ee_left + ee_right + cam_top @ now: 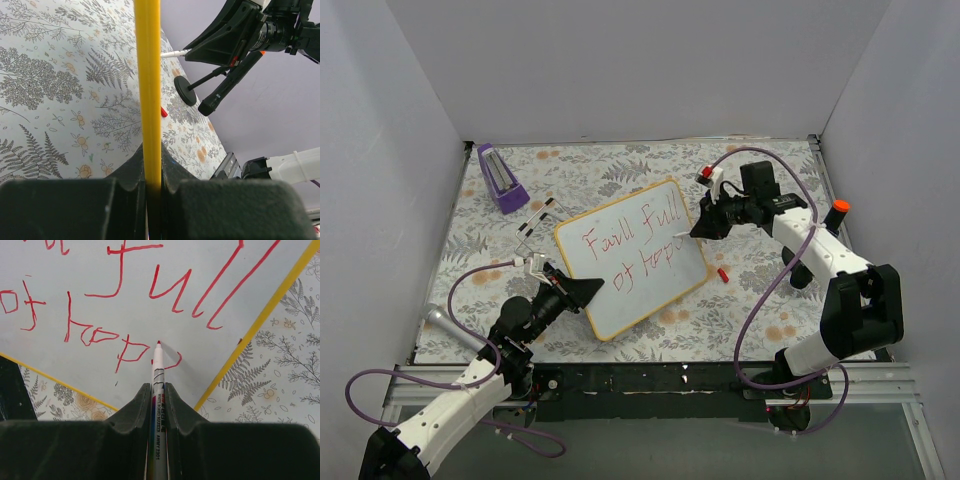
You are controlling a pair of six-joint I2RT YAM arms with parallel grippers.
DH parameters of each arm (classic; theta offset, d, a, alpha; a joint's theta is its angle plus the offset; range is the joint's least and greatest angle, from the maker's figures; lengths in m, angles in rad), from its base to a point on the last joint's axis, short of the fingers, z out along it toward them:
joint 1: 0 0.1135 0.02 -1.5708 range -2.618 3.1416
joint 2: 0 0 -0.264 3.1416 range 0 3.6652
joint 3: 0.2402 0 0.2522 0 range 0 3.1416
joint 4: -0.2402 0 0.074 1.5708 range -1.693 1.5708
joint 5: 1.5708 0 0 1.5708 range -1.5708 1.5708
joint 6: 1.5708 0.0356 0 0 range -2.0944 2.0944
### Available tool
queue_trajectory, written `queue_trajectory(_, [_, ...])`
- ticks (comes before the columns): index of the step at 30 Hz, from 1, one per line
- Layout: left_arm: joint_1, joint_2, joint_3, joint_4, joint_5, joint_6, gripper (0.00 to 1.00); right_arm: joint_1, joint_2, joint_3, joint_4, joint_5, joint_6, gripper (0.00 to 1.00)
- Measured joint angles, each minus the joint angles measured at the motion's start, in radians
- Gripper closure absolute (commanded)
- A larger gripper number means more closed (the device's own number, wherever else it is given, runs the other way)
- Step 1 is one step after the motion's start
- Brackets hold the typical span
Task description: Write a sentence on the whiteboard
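The whiteboard (620, 308), white with a yellow frame, is held tilted above the floral table. The sentence (638, 240) is in red marker, two lines reading roughly "Faull full / of hop". My left gripper (582, 292) is shut on the board's near-left edge; in the left wrist view the yellow frame (148, 75) runs straight up from between the shut jaws of this gripper (152, 150). My right gripper (705, 222) is shut on a white marker (158, 390). Its red tip (158, 343) is at the board (210, 355), beside the last red strokes of the sentence (120, 290).
A purple block (500, 178) stands at the back left, and a black-and-white clip piece (537, 220) lies near the board's far corner. A small red cap (721, 274) lies just right of the board. White walls enclose the table on three sides.
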Motion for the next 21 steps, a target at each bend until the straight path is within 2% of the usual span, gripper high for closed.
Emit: queue_trajectory(21, [0.0,-0.008,0.0,-0.004,-0.003,0.0,1.0,0.013,-0.024,-0.042,-0.033,0.0,-0.048,0.99])
